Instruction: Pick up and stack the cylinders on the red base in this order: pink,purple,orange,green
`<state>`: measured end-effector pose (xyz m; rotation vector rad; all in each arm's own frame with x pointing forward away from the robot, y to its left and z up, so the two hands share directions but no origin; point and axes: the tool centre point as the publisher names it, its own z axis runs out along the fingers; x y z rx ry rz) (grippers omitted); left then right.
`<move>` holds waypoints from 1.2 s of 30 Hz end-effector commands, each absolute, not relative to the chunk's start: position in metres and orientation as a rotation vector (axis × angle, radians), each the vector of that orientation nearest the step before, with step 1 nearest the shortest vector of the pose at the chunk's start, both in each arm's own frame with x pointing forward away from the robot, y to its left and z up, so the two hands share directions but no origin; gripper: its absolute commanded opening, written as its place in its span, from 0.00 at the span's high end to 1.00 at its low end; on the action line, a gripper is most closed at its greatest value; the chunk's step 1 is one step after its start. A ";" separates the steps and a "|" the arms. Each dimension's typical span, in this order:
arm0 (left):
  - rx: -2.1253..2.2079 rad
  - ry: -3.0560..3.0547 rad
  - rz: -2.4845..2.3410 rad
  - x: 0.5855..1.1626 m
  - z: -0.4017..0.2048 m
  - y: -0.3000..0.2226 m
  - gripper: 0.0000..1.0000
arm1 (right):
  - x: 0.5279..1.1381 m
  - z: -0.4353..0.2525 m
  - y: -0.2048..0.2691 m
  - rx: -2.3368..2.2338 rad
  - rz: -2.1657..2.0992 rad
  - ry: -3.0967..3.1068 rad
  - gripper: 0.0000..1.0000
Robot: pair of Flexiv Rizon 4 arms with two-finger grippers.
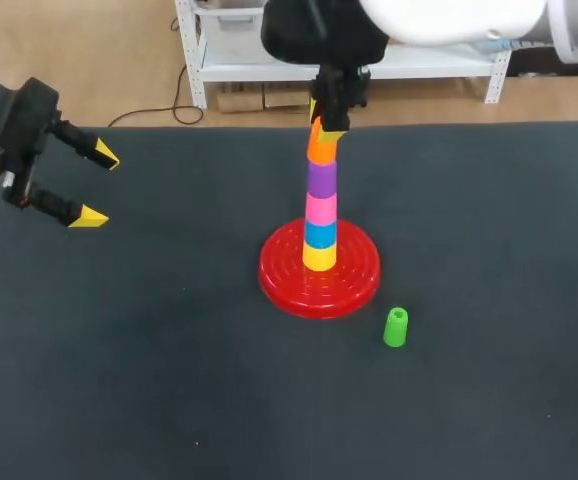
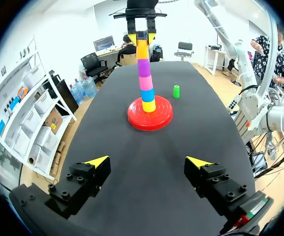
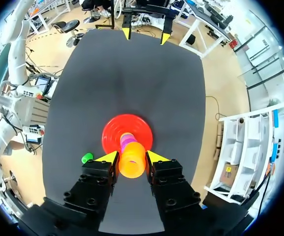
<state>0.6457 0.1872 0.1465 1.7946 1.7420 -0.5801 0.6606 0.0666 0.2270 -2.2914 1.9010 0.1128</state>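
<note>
right gripper (image 1: 329, 112) clamped on orange cylinder (image 1: 321, 146), upright atop purple cylinder (image 1: 320, 178) | green cylinder (image 1: 396, 327) upright beside red base (image 1: 287, 285), right arm closer | left gripper (image 1: 100, 188) spread, table (image 1: 169, 400) left edge

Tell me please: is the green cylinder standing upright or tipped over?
Upright. The green cylinder stands on its end on the table, beside the red base, not touching it.

Illumination is bright, even and diffuse, and comes from overhead. The dark matte fabric table cover (image 1: 119, 380) returns no glare. The glossy red ribbed plastic base (image 1: 354, 285) shows faint highlights along its rings. The small green plastic cylinder (image 1: 395, 327) casts only a soft, faint shadow. The white smooth housing of the right arm (image 1: 449, 15) is washed out in head view.
</note>
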 end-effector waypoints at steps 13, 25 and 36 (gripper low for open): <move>1.794 1.740 -0.578 0.645 0.146 0.187 0.00 | 0.663 0.240 0.067 -2.298 0.129 1.876 1.00; 1.794 1.740 -0.578 0.645 0.146 0.187 0.00 | 0.664 0.232 0.069 -2.322 0.137 1.886 1.00; 1.794 1.740 -0.578 0.645 0.146 0.187 0.00 | 0.660 0.224 0.067 -2.332 0.134 1.895 1.00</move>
